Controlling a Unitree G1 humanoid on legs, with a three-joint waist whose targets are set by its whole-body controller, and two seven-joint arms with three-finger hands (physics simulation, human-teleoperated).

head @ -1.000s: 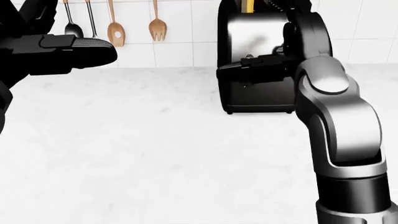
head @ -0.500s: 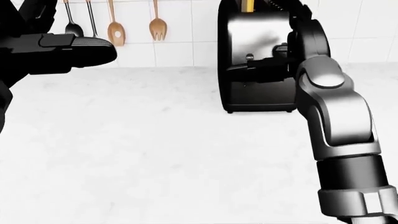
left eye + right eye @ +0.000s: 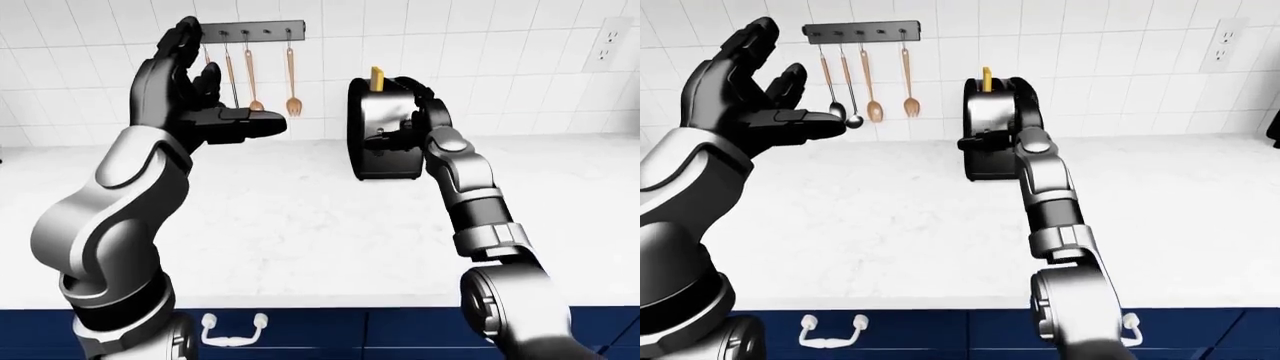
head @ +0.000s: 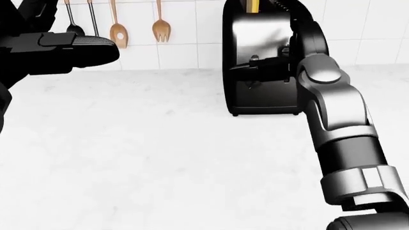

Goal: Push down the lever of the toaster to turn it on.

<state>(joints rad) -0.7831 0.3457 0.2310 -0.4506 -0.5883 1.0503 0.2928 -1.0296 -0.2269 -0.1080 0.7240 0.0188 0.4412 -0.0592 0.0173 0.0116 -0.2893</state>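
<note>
1 robot hand, right [image 4: 265, 64], fingers vs toaster [image 4: 259, 38] face, grip unclear; left robot hand [image 3: 195, 90] spread.

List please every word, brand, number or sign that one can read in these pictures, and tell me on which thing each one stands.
None: no readable text shows in any view.
The toaster: plain black and chrome, no brand or marks visible; the right hand covers part of its face.
The wall socket: no lettering.
The utensil rail and the tiles: blank.
The left hand, raised and open: no label.
</note>
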